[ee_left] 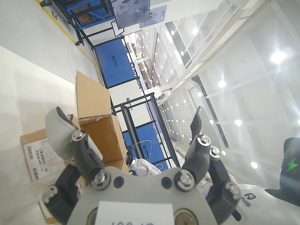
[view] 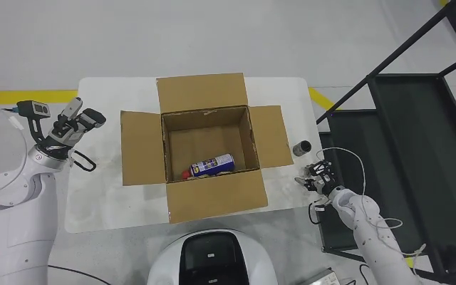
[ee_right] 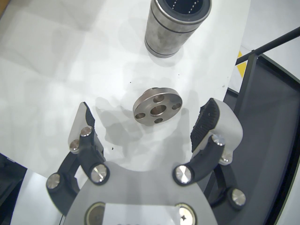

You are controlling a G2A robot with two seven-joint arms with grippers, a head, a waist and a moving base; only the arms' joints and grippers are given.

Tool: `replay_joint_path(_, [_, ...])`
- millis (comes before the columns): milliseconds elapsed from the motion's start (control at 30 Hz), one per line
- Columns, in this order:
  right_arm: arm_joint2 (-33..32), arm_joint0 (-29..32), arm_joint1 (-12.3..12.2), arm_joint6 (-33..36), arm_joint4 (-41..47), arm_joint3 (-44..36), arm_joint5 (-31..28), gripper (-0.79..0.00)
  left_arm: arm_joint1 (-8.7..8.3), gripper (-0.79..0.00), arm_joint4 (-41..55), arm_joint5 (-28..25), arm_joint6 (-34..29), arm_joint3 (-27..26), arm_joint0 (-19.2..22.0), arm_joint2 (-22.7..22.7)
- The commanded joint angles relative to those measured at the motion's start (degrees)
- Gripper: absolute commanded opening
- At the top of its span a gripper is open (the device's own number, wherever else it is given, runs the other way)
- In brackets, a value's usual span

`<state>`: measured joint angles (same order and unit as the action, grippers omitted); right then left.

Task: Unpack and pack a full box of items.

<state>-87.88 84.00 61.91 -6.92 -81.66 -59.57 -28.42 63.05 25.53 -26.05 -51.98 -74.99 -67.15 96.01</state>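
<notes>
An open cardboard box (view: pixel 206 153) stands in the middle of the white table (view: pixel 107 107), flaps spread flat. A spray can (view: pixel 211 166) with a red cap lies on its side on the box floor. My right gripper (ee_right: pixel 147 112) is open at the table's right edge, just above a small round metal flange (ee_right: pixel 156 110) tipped up on its edge between its fingers. A metal cylinder bearing (ee_right: pixel 176 16) stands upright just beyond it. My left gripper (ee_left: pixel 126 120) is open and empty, raised off the table's left side and tilted up, with the box (ee_left: pixel 98 136) beside it.
A dark metal rack (view: pixel 385 164) stands close against the table's right edge, beside the right arm. The box flaps cover much of the table's centre. Bare white table surface lies left of the box.
</notes>
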Motion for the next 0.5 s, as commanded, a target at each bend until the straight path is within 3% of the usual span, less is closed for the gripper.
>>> replay_joint_path(0, [0.23, -0.60, 0.06, -0.52, 0.75, 1.11, -0.77, -0.422, 0.00, 0.000, 0.00, 0.00, 0.00, 0.00, 0.00, 0.00])
replay_joint_path(367, [0.79, -2.45, -0.10, -2.64, 0.74, 4.39, -1.88, -0.403, 0.00, 0.000, 0.00, 0.00, 0.00, 0.00, 0.00, 0.00])
replay_joint_path(433, [0.93, -2.58, -0.13, -2.74, 0.43, 4.54, -1.65, -0.422, 0.00, 0.000, 0.00, 0.00, 0.00, 0.00, 0.00, 0.00])
replay_joint_path(467, [0.99, -2.63, -0.14, -2.86, 0.37, 4.58, -1.55, -0.471, 0.00, 0.000, 0.00, 0.00, 0.00, 0.00, 0.00, 0.00])
